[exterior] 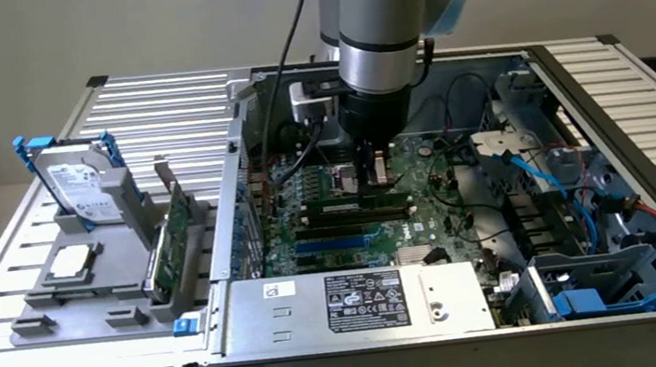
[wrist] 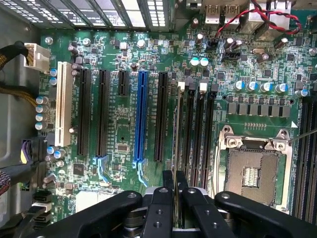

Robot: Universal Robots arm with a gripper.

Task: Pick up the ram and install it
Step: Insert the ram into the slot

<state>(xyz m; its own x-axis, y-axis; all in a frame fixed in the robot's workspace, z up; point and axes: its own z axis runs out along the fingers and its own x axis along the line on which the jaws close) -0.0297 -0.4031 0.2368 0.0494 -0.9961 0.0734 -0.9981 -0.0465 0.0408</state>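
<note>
fingers clamped on ram | ram edge-on at black memory slots | over motherboard in PC case

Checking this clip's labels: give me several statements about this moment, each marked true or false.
1. The gripper is shut on the ram, which is seen edge-on over the memory slots. True.
2. The hard drive lies inside the computer case. False: it stands in a grey holder outside the case, at the exterior view's left.
3. The processor socket is bare. True.
4. The long blue slot holds a card. False: it is empty.
</note>
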